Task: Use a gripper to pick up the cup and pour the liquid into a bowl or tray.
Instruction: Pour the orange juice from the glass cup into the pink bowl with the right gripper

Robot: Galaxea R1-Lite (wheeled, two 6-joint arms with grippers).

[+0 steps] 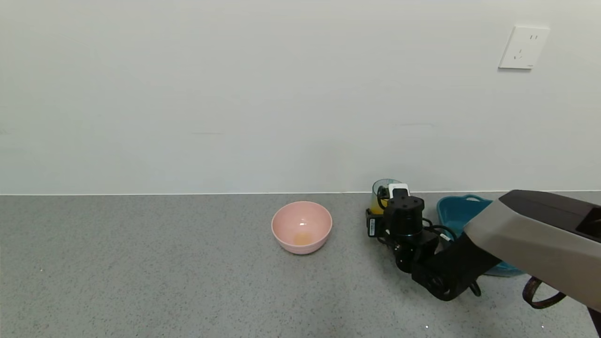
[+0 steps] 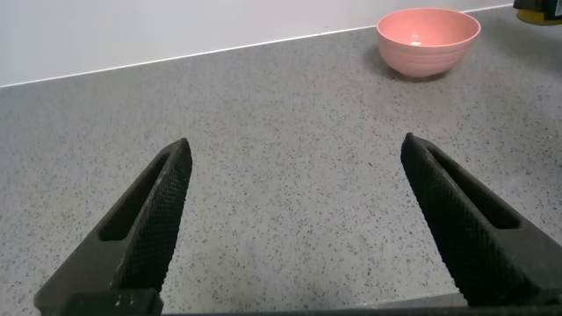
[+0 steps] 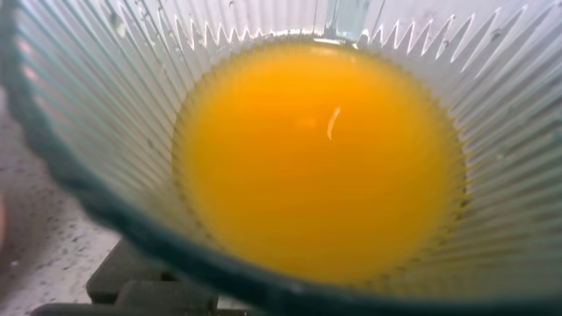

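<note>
One cup (image 1: 382, 190) was held just above the back of the grey counter (image 1: 164, 263), close to the wall, by the right gripper (image 1: 390, 199). In the head view the black wrist covered most of the cup, but the fingers were already closed on it. The right wrist view looked straight down into the cup, which filled almost the whole picture: ribbed, see-through walls and orange liquid (image 3: 316, 158) in the lower part, well under the rim.

The pink bowl (image 1: 302, 227) was near, to the robot's left of the cup, and apart from it. A blue tray (image 1: 458, 211) was just behind the right arm. The left gripper (image 2: 299, 219) was well above the bare counter with its fingers wide apart, holding nothing, and the bowl was far in front of it.

I judged the cup to be light, thin plastic, a little flexible, and maybe smooth enough to slip. A hard squeeze could bend the wall. The good place to hold seemed to be the middle of the side wall, below the rim, and the cup should be kept upright, because the liquid would move easily when it is carried.
</note>
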